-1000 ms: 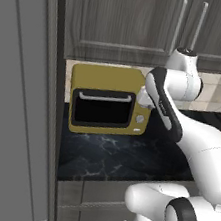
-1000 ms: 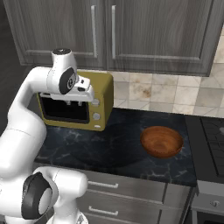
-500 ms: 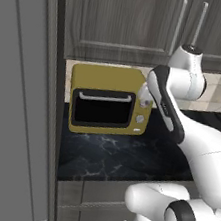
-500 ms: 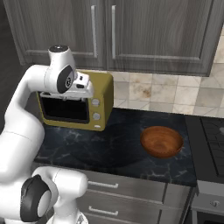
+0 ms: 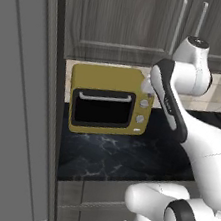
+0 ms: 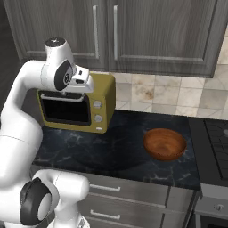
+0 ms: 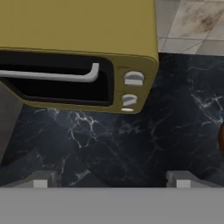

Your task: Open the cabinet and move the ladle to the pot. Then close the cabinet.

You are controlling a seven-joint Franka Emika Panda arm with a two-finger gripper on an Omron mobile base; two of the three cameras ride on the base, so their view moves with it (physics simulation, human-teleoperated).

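Dark marble worktop [image 6: 89, 147] carries a yellow toaster oven [image 6: 95, 104]. Cabinet [image 6: 160, 35], door shut, hangs above the oven. End effector [image 7: 111, 180], jaws wide and empty, hovers before the oven.

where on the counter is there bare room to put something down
The widest free patch is the dark marble counter between the yellow toaster oven and the wooden bowl. A narrower bare strip runs in front of the oven to the counter's front edge. Right of the bowl it is tight, since the stove starts there.
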